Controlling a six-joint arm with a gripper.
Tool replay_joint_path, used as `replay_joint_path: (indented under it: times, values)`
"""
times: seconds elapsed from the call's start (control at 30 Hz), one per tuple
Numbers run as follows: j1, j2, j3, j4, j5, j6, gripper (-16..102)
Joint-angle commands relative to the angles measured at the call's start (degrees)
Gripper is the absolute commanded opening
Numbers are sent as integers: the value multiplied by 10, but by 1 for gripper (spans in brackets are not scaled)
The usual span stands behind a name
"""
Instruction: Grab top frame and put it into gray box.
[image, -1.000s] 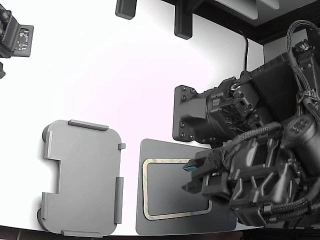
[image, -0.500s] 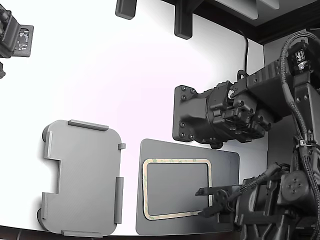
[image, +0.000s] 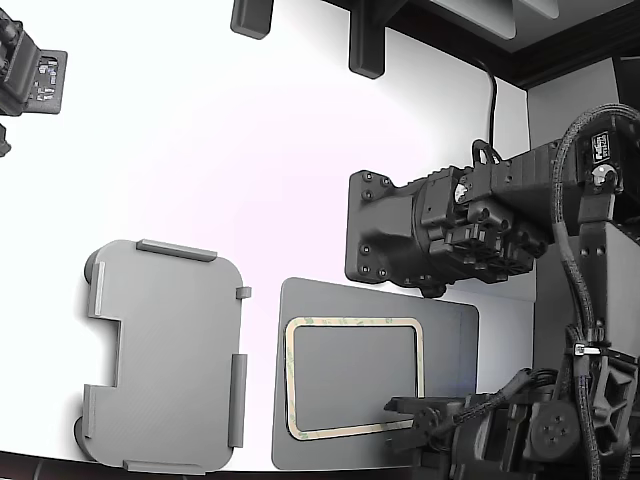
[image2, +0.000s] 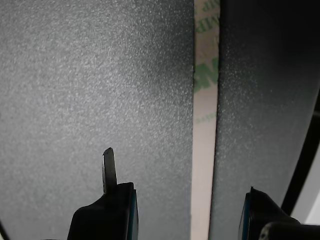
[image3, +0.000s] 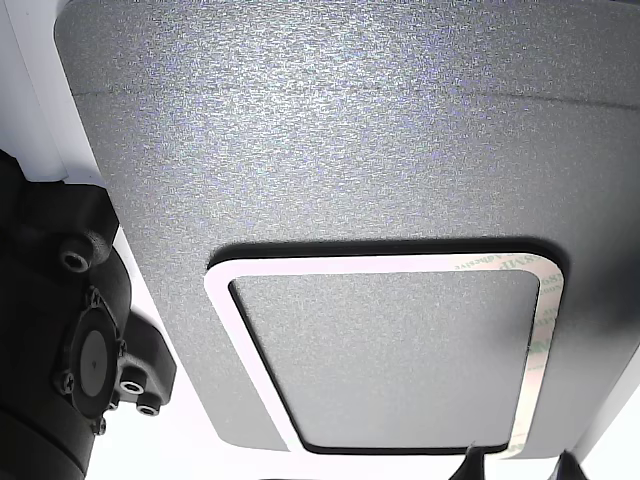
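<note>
Gripper (image2: 185, 210) spread wide, low over dark mat (image: 450, 330), straddling one side strip of frame (image2: 205, 130). Strip runs straight between fingers. Gray box (image: 165, 355) sits off toward exterior view's left.

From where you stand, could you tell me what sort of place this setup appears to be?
Probably a robot test bench or assembly station in a lab. A plain white table holds only work parts: a cream frame on a dark gray mat, a light gray box, and black fixtures along the far edge.
</note>
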Motion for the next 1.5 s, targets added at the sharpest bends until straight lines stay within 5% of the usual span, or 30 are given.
replay_joint_path:
  times: [0.0,0.4,0.83,1.47]
  values:
    - [0,2,-18,-7,-4,20,84]
    - [48,-28,-15,-33,-4,85,71]
    - [69,-34,9,-53,9,104,74]
    - [83,-29,38,-88,20,103,57]
